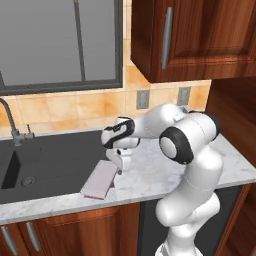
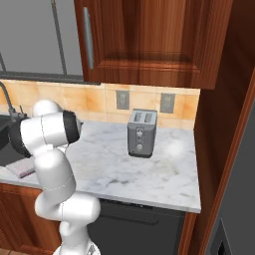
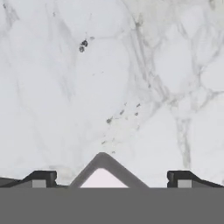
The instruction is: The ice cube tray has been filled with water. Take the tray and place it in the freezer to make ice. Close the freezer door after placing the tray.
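Pale pinkish-white, the ice cube tray (image 1: 100, 179) is laid flat on the marble surface (image 1: 165, 172), near its front edge and just beside the dark sink (image 1: 45, 162), a placement that fits a tray filled at the faucet (image 1: 10, 122). One corner of the tray (image 3: 103, 177) is seen at the bottom of the hand view, between the two dark finger tips (image 3: 41, 178). The claw (image 1: 120, 167) is pointed straight down at the tray's far end, with its jaws spread wide and nothing pinched; whether a tip touches the tray cannot be told. This pose is judged to be an approach for a grasp across the thin slab, which is not yet gripped. The tray's cells and any water in them cannot be made out, so it would best be kept level once lifted. The sink basin is seen with only its drain. A grey toaster (image 2: 141, 133) is stood upright further along the surface, well apart from the tray (image 2: 21, 169).
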